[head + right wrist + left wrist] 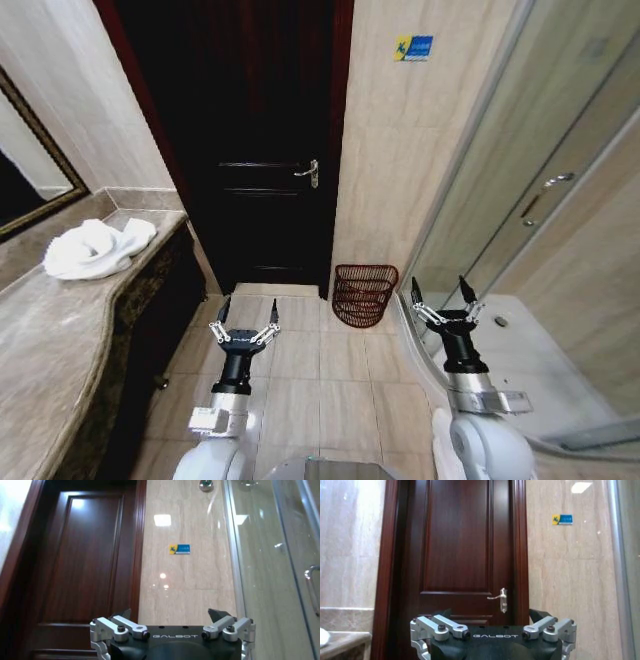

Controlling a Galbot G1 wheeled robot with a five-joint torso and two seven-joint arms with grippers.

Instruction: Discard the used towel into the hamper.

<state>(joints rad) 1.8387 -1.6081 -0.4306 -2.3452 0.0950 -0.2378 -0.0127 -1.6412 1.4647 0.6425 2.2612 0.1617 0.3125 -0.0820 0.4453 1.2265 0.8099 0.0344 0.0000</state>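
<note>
**Two empty grippers, towel on the counter, hamper by the door**

Two arms are raised side by side low in the head view, nearest the robot. The left gripper [248,331] hangs over the beige floor tiles [300,390] with its fingers spread apart and nothing between them; the right gripper [441,294] is held up near the curved sill of the glass shower enclosure [560,230], fingers likewise apart and empty. Each wrist view shows the same wide stance of that arm's own fingers.

Farther off on the robot's left, the crumpled white terry towel [93,248] lies on the mottled brown marble counter [50,350], bunched into a low mound below the framed mirror [25,170]. It looks soft, limp and light, so it should sag and trail once lifted. A pinch on one of the raised folds near the middle of the heap would likely gather the most cloth. The heap runs longest roughly across the counter, from the wall side toward the counter's front edge, with a looser flap toward the door. Being crumpled, it has no true heading.

Farther still, the small round dark reddish-brown open-weave hamper [363,294] stands on the floor against the pale stone-look wall, just beside the dark wooden door [260,150]. Its mouth appears to open upward, slightly toward the camera, and it appears empty, though the weave makes that hard to judge. Towel and hamper are well apart.
</note>
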